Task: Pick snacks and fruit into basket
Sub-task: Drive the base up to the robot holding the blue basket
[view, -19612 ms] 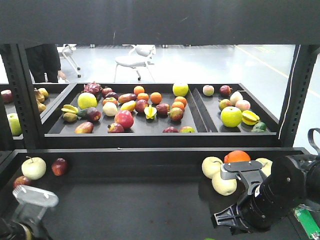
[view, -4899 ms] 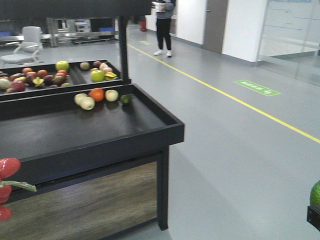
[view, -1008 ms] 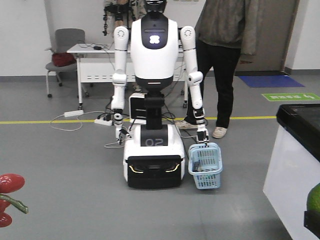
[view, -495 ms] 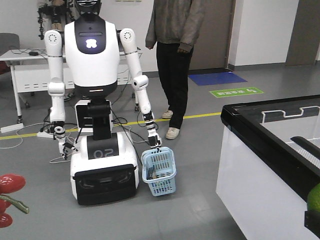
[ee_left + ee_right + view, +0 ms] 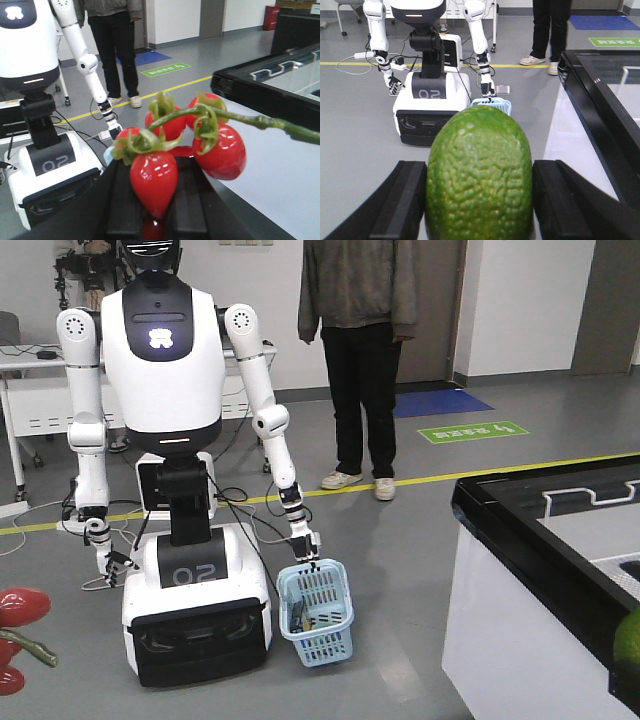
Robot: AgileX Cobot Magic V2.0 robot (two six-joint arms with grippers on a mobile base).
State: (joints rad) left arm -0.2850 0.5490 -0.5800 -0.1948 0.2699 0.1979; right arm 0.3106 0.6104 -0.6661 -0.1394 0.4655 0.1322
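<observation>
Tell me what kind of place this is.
Probably a robotics lab staged as a shop: a white wheeled humanoid holds a blue basket, a chest-freezer-style cabinet stands at right, and yellow floor tape marks lanes.

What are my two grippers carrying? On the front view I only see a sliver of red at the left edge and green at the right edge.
Observer: The left wrist view shows the left gripper shut on a red fruit, with several glossy lobes on one green stem.
Operator: And the right?
Observer: The right wrist view shows the right gripper clamping a green fruit with bumpy skin, upright between its fingers.
Operator: Is the basket in that view too?
Observer: Yes, the basket peeks out just above the green fruit, hanging from the white robot's hand.
</observation>
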